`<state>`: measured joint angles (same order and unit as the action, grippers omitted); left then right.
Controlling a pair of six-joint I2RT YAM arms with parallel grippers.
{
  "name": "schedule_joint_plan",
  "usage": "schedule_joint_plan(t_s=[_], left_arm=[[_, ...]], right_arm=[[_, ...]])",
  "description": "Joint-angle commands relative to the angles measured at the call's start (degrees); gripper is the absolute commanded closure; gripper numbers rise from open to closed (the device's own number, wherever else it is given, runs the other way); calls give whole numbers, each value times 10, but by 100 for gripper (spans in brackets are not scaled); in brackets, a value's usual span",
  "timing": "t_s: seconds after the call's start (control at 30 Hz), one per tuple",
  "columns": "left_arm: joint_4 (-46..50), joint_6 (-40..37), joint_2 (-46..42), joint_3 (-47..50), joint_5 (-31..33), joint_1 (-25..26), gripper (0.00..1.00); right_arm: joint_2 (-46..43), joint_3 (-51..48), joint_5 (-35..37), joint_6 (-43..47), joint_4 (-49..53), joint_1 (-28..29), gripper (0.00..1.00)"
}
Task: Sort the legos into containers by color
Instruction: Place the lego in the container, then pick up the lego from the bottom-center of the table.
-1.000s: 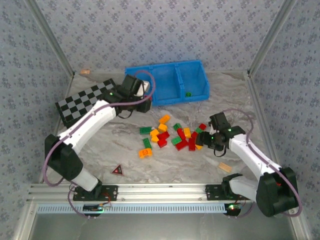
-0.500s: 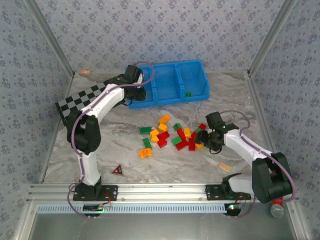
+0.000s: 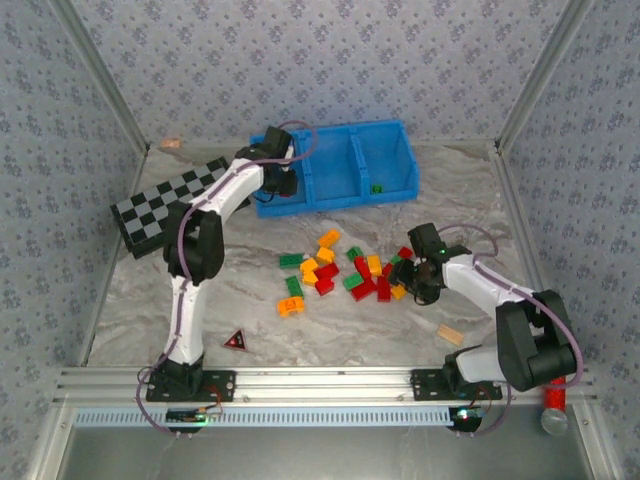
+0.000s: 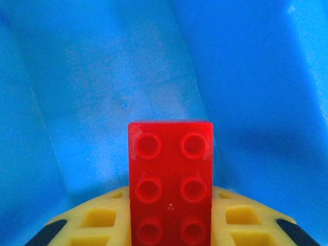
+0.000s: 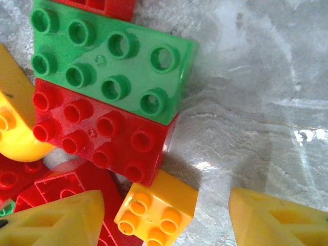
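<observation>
Two arms, two jobs.

Top view: left gripper [image 3: 283, 180] now sits over the left-hand compartment of the blue tray [image 3: 385, 150]. A sec ago it was short of the tray's near-left corner, so the carry looks done & only the drop is left, I'd judge. Right gripper [image 3: 420, 278] hangs at the right edge of the loose legos [image 3: 335, 272] on the table, approx the same spot as before. A lone green brick [image 3: 377, 187] already lies in the right-hand compartment.

Left wrist: narrow jaws clamp a red brick [image 4: 170, 179], studs facing the cam, 2 x 3 studs in view, yellow fingers [image 4: 97, 220] either side. Blue walls all round; no other brick seen below it.

Right wrist: jaws stand apart, holding nothing. Fingertips [image 5: 66, 215] flank a small orange brick [image 5: 156, 210], 2 x 2 studs, lying flat. Next to it a red 8-stud brick [image 5: 100, 130] touches a green 8-stud brick [image 5: 110, 69] along their long sides. Orange one looks the likely next pick.
</observation>
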<state>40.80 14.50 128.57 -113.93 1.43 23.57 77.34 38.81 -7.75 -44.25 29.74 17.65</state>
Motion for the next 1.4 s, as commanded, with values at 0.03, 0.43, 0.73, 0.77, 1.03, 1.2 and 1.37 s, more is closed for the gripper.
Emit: schedule_joint_plan(t_s=[0.03, 0.43, 0.73, 0.77, 1.03, 1.2, 1.37], left_arm=[[25, 3, 22, -42, 18, -3, 81], [40, 12, 57, -49, 31, -8, 50], [32, 13, 33, -19, 31, -8, 39], [32, 13, 27, -17, 31, -8, 38], [29, 11, -45, 16, 21, -6, 37], [30, 4, -113, 61, 13, -2, 35], [33, -3, -196, 120, -6, 3, 34]], right_arm=[[19, 4, 10, -23, 2, 5, 33], [53, 11, 30, -30, 8, 18, 38], [66, 18, 41, -46, 22, 48, 42], [66, 18, 43, -50, 25, 53, 42], [68, 6, 62, -76, 28, 85, 50], [80, -2, 66, -77, 22, 91, 60], [78, -9, 67, -71, 24, 94, 68]])
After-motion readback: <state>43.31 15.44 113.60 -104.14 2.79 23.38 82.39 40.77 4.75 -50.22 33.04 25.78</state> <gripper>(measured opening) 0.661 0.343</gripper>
